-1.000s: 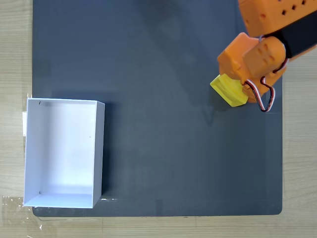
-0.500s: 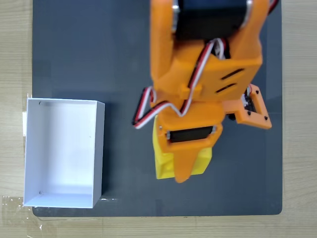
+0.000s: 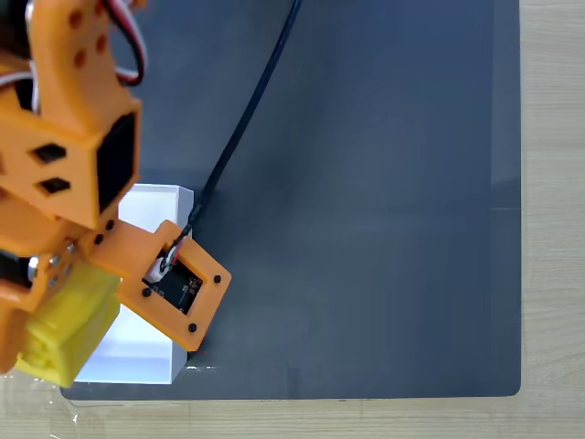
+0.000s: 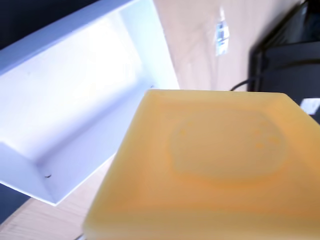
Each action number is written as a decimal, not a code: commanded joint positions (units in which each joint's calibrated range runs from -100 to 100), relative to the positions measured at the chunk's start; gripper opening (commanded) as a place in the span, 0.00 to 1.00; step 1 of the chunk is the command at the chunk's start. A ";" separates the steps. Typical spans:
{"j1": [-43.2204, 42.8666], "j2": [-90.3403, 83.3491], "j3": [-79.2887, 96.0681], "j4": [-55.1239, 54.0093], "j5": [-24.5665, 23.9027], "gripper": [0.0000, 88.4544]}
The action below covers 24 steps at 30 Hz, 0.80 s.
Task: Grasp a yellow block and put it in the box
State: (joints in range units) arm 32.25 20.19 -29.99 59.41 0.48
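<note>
holding yellow block (image 3: 69, 325) | claw (image 3: 37, 343) above box (image 3: 155, 206) | dark mat (image 3: 366, 183), wood table (image 3: 553, 229)

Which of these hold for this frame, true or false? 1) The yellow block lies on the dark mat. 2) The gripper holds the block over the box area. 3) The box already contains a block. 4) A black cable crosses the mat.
1) False: the yellow block is held up by the gripper.
2) True: it is above the lower left part of the box.
3) False: the box interior visible in the wrist view is plain white.
4) True: the black cable crosses the dark mat.
</note>
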 commanded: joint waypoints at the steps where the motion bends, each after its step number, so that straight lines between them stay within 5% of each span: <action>1: 1.84 1.76 -3.43 -1.21 0.21 0.28; 16: 1.42 11.09 -3.43 -1.21 3.09 0.29; 24: 1.16 12.44 -3.34 -0.34 3.41 0.54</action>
State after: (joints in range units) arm 33.69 33.67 -29.99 59.32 3.70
